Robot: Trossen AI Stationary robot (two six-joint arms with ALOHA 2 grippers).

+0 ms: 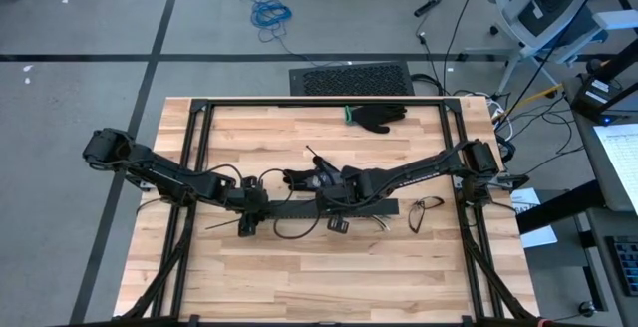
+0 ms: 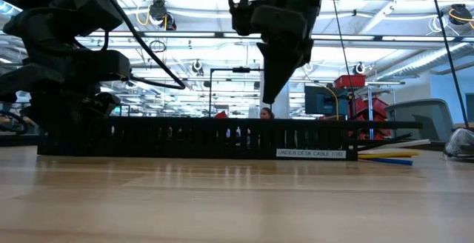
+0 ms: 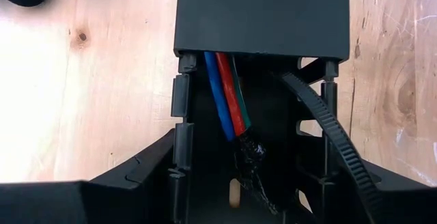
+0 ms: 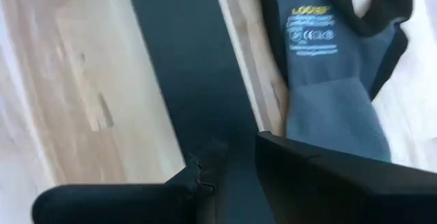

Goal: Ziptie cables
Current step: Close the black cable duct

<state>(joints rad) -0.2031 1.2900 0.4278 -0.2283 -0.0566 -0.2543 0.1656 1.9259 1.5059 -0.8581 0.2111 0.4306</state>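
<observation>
A long black slotted channel (image 1: 369,207) lies across the middle of the table, and its cover (image 3: 263,19) shows in the left wrist view. Blue, red and green cables (image 3: 229,101) come out from under that cover into the open trough. A black zip tie (image 3: 328,128) slants across the trough. My left gripper (image 1: 249,217) is at the channel's left end, its fingers straddling it. My right gripper (image 1: 329,195) hangs above the channel's middle (image 2: 268,95), pointing down, its fingers nearly together with nothing showing between them (image 4: 239,162). My left gripper has one finger (image 3: 136,176) outside each slotted side wall (image 3: 179,135) of the channel at its left end. The fingers come slanting down from the table's left. The right-hand contact is hidden by the zip tie. The channel lies flat on the table.
A dark glove (image 1: 379,116) lies at the far edge. A second grey glove (image 4: 328,94) lies just beyond the channel under my right arm. A pair of glasses lies near the channel's right end (image 1: 427,213). A black frame (image 1: 199,108) borders the table.
</observation>
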